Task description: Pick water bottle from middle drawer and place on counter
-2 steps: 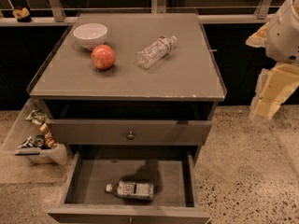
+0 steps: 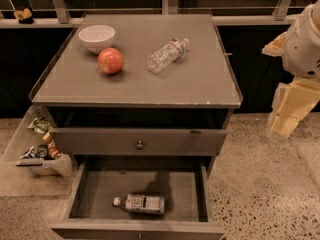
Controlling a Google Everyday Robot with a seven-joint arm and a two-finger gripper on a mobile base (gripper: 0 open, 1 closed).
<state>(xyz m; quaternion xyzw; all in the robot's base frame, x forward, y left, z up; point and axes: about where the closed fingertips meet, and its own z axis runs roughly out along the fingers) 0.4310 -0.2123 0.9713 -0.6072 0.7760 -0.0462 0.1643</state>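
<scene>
Two bottles in view. The target, a small clear plastic water bottle with white screw cap and dark grey-blue label, lies on its side, cap to the left, at bottom centre of the frame. It rests on the dark floor of the wide, shallow grey wooden middle drawer, which stands pulled open. The other, a paler crinkled clear bottle, lies on the smooth grey counter near a red apple and a white bowl.

Step in hand, as judged: approach; nothing is grasped yet.

The cream-and-white gripper hangs at the right edge of the frame, over the speckled floor and well apart from cabinet and drawer. It is open; nothing is seen held in it.

Next move calls for travel left and down into the drawer, with the jaws set across the bottle's body. The free patch of counter at front right looks suited for placing.
</scene>
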